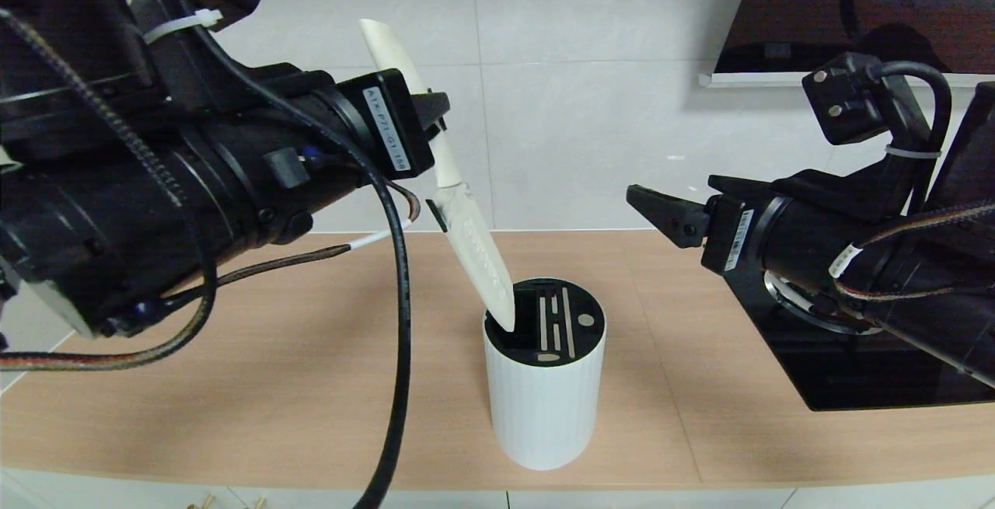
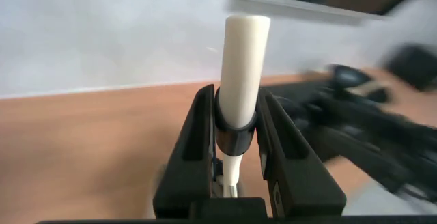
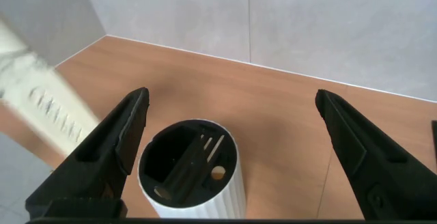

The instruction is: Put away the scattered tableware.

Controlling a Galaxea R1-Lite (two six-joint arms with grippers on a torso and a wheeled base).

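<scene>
White knife (image 1: 466, 237), pinched in left claw (image 1: 431, 124), slants eleven-to-five o'clock, tip above holder (image 1: 544, 400) at nine o'clock; right claw (image 3: 231, 95) spread.

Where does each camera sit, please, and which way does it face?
Head view: on the head, looking forward and down at the counter and holder; both arms show, with the left gripper and right gripper.
Left wrist view: on the left wrist, looking along its fingers, shut on the knife handle.
Right wrist view: on the right wrist, looking down between its open fingers at the holder.
Shared: head and right wrist views both show holder and knife.
</scene>
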